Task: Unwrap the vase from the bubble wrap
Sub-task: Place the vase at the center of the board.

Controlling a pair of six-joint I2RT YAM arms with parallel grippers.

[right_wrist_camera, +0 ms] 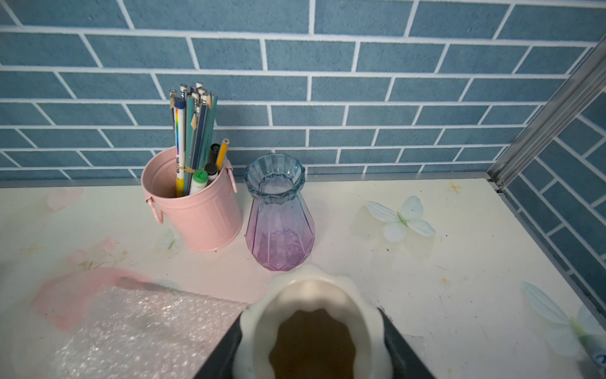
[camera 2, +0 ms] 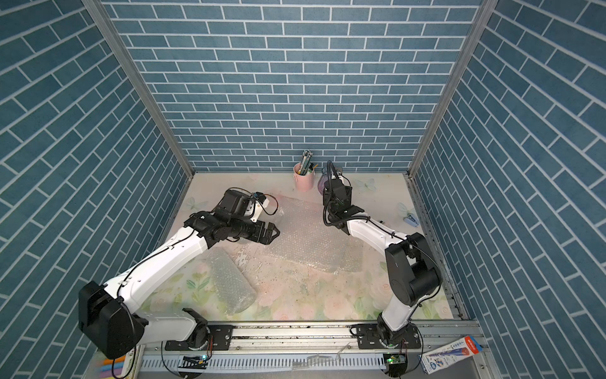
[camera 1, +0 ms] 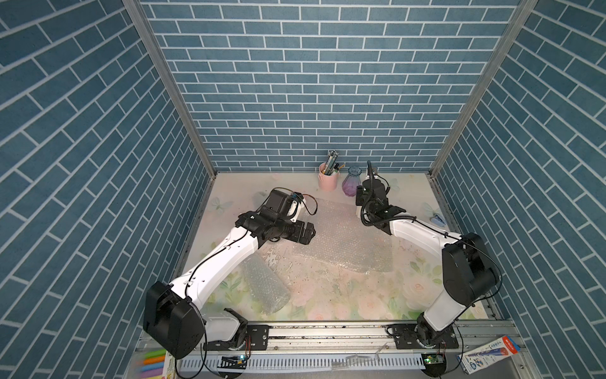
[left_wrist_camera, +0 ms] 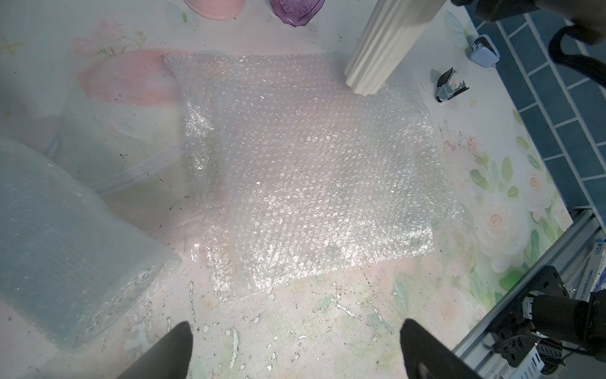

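My right gripper (right_wrist_camera: 311, 341) is shut on a white ribbed vase (right_wrist_camera: 311, 285), with one finger on each side of its open mouth. The left wrist view shows this vase (left_wrist_camera: 383, 42) tilted, its lower end over the far edge of the flat bubble wrap (left_wrist_camera: 311, 177). That bare, crinkly sheet lies in mid-table in both top views (camera 1: 344, 239) (camera 2: 308, 239). A second piece of bubble wrap, rolled into a tube (camera 1: 267, 288) (left_wrist_camera: 65, 236), lies beside the left arm. My left gripper (camera 1: 310, 231) (left_wrist_camera: 295, 341) hovers open and empty over the table, at the sheet's left edge.
A pink bucket of pens (camera 1: 328, 180) (right_wrist_camera: 200, 216) and a blue-purple glass vase (camera 1: 351, 183) (right_wrist_camera: 278, 223) stand by the back wall, just beyond the right gripper. A staple remover (left_wrist_camera: 449, 87) and a small blue stapler (camera 1: 437, 219) lie near the right wall.
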